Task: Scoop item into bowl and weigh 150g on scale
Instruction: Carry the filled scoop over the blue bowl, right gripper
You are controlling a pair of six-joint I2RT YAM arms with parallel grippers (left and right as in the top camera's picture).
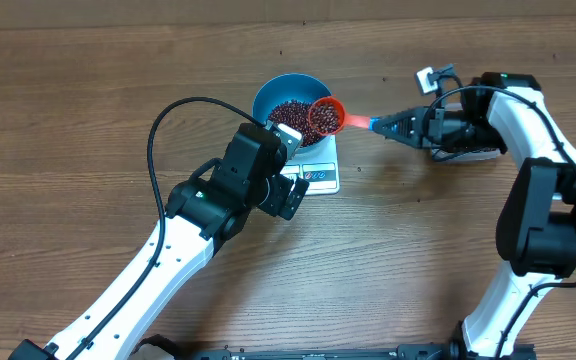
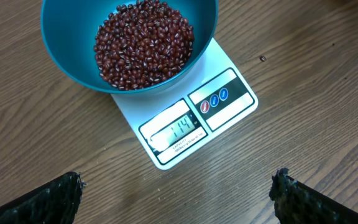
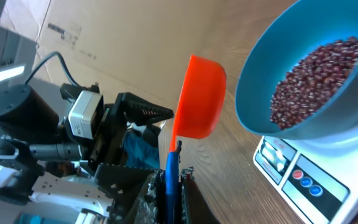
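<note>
Mid top-up: right fingers pinch the orange scoop by its handle, loaded, above the scale. Bowl w/ beans sits on scale. Left fingers spread, beside scale. Display ~114, so we'd tip slowly.

Left pincer spread wide, right pincer clamped
</note>
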